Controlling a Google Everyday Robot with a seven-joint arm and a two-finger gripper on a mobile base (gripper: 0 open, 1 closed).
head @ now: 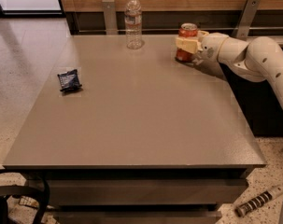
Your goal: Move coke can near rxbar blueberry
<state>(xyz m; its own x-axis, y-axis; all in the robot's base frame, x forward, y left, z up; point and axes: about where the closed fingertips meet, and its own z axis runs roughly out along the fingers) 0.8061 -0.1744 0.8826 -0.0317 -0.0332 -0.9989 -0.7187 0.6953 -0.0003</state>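
Red coke can (184,56) in claw (188,44), far corner, water bottle (133,20) near
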